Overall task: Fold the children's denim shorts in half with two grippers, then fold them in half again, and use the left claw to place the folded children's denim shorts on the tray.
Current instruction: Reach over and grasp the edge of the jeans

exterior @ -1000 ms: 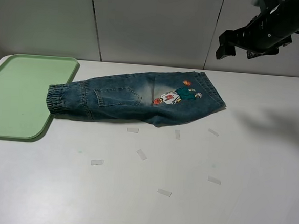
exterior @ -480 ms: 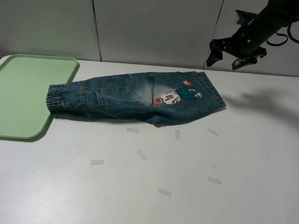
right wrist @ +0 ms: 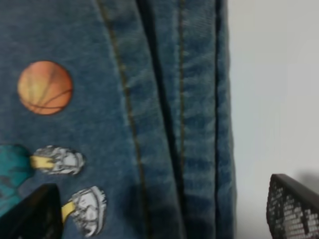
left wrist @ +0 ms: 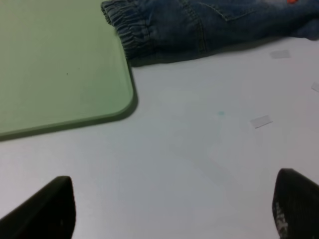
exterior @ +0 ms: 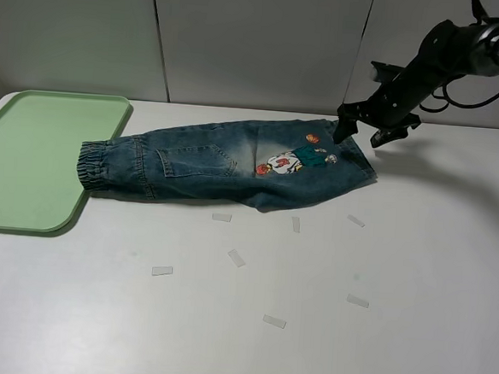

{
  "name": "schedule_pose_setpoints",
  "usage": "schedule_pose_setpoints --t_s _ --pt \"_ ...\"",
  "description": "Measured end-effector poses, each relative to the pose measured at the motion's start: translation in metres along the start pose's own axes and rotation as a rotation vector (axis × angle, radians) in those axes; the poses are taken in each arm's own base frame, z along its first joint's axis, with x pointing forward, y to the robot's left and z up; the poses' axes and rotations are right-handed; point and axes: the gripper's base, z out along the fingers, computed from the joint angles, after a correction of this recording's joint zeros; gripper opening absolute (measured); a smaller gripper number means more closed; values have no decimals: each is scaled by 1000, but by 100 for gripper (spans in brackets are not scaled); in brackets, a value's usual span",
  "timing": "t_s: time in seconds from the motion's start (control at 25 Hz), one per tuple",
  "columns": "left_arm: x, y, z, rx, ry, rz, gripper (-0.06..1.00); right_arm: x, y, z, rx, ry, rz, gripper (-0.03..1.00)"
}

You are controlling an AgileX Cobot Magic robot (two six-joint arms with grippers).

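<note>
The children's denim shorts lie folded lengthwise on the white table, cuffs at the left touching the green tray, waistband at the right. My right gripper is open, low over the waistband end; its wrist view shows the waistband seams and cartoon print between the fingertips. My left gripper is out of the exterior view; its wrist view shows it open above bare table, with the cuffs and tray ahead.
Several small white tape strips lie scattered on the table in front of the shorts. The tray sits at the table's left edge. A grey panel wall stands behind the table.
My right arm has come down and leftward from high at the back right to the waistband end of the shorts. The shorts have not moved.
</note>
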Motion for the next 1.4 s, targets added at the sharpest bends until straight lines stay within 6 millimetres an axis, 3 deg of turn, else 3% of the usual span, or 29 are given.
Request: schedule_pose_setpoints --t_s 0.56,1.08,1.2,1.4 --pt "0 0 0 0 0 0 79 2 -6 20 34 -23 -54 62" --pt "0 0 0 0 0 0 79 4 31 27 -50 24 -69 59" --pt "0 0 0 1 0 0 79 5 34 28 -44 39 -81 44" --pt "0 0 0 1 0 0 79 7 31 30 28 68 -80 2"
